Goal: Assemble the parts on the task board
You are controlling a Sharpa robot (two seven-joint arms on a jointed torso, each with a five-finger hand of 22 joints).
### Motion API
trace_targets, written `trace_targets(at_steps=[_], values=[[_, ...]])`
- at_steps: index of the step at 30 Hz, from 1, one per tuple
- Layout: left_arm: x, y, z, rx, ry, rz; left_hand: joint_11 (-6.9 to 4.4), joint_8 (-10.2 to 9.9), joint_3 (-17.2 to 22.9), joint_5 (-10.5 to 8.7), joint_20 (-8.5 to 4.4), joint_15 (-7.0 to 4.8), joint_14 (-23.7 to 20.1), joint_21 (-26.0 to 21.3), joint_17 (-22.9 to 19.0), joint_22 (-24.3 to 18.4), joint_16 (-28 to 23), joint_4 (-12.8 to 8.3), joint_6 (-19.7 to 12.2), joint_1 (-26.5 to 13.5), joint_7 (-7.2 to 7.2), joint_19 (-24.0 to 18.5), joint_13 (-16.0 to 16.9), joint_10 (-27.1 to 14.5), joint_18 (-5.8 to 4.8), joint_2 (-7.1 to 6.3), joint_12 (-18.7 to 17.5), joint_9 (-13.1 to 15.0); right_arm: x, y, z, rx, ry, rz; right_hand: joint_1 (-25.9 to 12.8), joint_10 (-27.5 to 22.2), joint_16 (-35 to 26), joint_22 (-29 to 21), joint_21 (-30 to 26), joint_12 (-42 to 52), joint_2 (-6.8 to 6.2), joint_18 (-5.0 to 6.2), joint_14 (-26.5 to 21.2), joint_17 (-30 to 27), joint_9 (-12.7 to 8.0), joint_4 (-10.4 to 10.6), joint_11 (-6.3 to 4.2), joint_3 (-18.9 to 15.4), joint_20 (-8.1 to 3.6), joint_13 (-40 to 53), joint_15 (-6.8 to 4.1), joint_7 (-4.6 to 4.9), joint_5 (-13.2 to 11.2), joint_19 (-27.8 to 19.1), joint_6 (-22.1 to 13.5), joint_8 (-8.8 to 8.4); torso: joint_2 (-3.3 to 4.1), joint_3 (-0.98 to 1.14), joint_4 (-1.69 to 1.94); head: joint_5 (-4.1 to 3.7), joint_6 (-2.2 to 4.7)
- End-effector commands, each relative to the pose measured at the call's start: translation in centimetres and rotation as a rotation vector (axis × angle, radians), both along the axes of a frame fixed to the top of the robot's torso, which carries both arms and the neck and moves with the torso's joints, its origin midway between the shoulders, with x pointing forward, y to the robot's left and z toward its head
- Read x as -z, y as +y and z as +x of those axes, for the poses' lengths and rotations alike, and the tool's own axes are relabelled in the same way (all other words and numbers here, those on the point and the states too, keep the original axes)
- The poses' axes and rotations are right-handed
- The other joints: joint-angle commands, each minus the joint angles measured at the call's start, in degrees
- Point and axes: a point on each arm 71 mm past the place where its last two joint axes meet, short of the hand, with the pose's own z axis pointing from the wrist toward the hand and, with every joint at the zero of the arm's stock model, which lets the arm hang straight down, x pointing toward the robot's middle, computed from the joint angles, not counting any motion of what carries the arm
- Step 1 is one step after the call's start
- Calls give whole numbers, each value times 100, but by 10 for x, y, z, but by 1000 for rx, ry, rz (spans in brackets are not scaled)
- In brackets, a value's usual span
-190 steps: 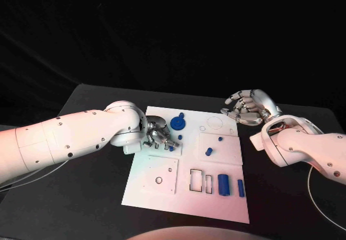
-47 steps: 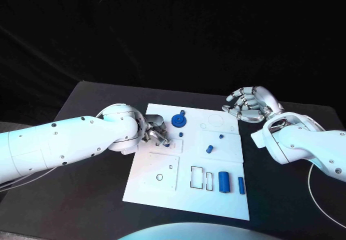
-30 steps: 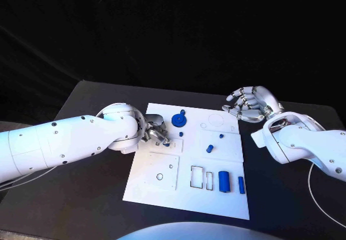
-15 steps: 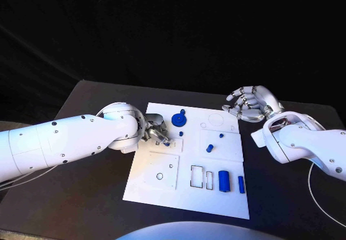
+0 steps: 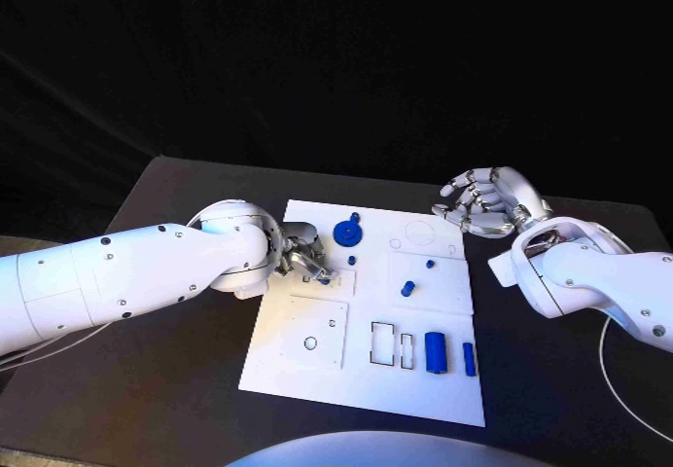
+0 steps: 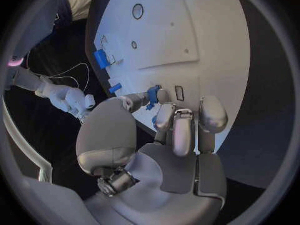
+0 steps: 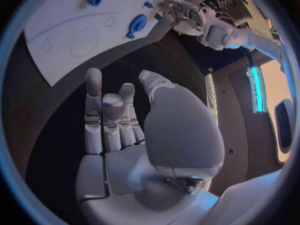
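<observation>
on the task board (image 5: 421,389), a small blue part (image 6: 152,94) sits pinched in the left robot hand (image 5: 299,259).

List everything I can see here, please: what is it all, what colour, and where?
table: one, black, under everything.
task board: one, white, middle of the table.
round disc part: one, blue, board's far end.
small pegs: several, blue, around the board's middle.
long bars: two, blue, side by side at the board's near right.
small part: one, blue, pinched over the board.
left hand: silver, pinches that part.
right hand: silver, holds nothing, right of the board's far corner.
</observation>
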Motion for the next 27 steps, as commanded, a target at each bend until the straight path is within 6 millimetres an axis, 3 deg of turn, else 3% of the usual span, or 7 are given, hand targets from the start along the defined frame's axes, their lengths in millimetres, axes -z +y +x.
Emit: trace_targets(at_steps=[1,14,27], values=[[1,-2,-2,15,21,3,-23,-32,-67,-23,-19,-26,429,-15,792,1,-11,11,11,-15,21,33,8,8,-77,10,29,9,0,2,-1,-17,0,-5,-59,-41,-32,-5,-27,-19,-3,110,-51,-2,-9,-7,-8,29,26,-9,-8,0,2,-16,-38,25,-1,-2,0,3,-3],[2,-1,-2,14,21,4,-16,-54,-431,-27,-16,-22,430,-18,796,10,-10,177,40,-23,30,39,31,20,-78,42,41,25,0,1,-1,-17,0,-4,-98,-66,-67,-22,-47,-60,-3,111,-57,-25,-10,-5,-7,28,28,-62,-6,0,0,-13,-37,33,0,-3,2,5,-5],[2,-1,-1,11,20,4,-11,-71,-781,-36,-12,-17,430,-24,797,8,-11,193,65,-153,34,40,57,35,-77,87,54,41,0,1,-1,-16,0,-2,-127,-78,-96,-35,-61,-80,-1,111,-63,-45,-11,-3,-6,26,30,-93,-5,-1,-1,-11,-37,38,-1,0,1,8,1]])
